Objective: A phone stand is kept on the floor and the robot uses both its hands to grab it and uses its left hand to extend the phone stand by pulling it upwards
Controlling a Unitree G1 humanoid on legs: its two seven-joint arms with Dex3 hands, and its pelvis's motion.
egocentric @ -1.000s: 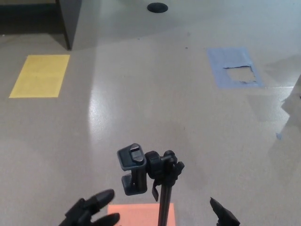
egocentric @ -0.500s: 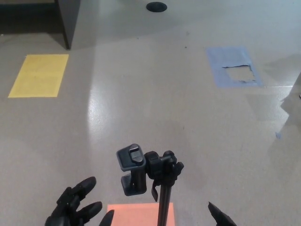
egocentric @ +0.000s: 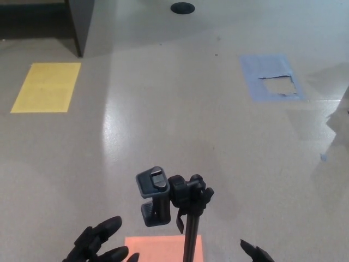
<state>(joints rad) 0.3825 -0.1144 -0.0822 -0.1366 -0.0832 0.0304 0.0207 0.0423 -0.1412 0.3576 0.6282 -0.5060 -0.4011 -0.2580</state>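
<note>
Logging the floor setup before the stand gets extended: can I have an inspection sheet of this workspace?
Surface: glossy grey floor, glare streak.
Job's things: black phone stand upright, clamp head on top, pole over an orange patch.
Clutter: nothing seen loose.
Hands: left hand open, fingers spread, left of the pole, apart from it; right hand only partly in view, state unclear.
Cables: nothing seen.
Surroundings: yellow rectangle, torn blue tape patch, dark round disc, dark furniture leg.

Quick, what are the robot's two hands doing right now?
Left hand: open, fingers spread, holding nothing, beside the phone stand.
Right hand: only a tip shows, cannot tell.
</note>
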